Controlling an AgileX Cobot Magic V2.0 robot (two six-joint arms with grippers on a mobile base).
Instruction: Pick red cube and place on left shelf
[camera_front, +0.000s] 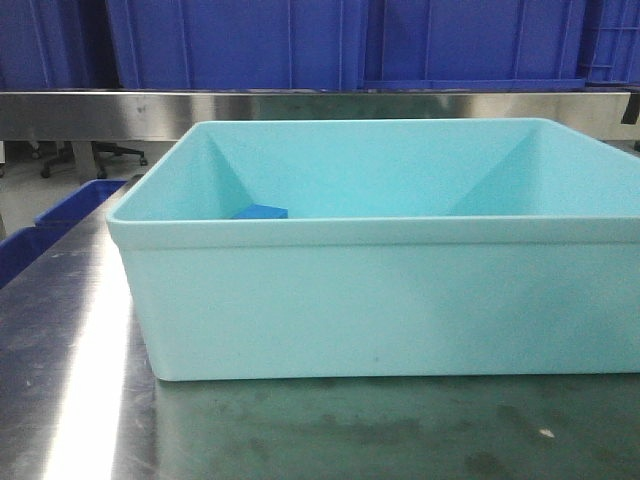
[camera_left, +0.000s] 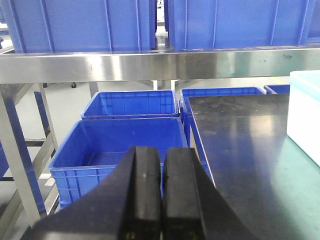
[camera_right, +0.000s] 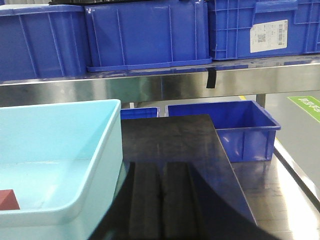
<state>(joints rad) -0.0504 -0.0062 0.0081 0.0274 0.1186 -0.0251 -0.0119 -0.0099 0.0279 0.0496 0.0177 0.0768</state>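
The red cube (camera_right: 8, 199) lies on the floor of the light blue bin (camera_right: 100, 165), at the left edge of the right wrist view; the front view hides it behind the bin's front wall (camera_front: 380, 300). My right gripper (camera_right: 160, 200) is shut and empty, just right of the bin over the dark table. My left gripper (camera_left: 162, 192) is shut and empty, at the table's left end, above blue crates on the floor. The steel shelf (camera_left: 150, 65) runs across behind the table.
A blue block (camera_front: 260, 212) lies inside the bin at its left. Blue crates (camera_front: 330, 40) stand on the steel shelf. More blue crates (camera_left: 120, 145) sit on the floor left of the table, and another (camera_right: 245, 127) beyond its right end.
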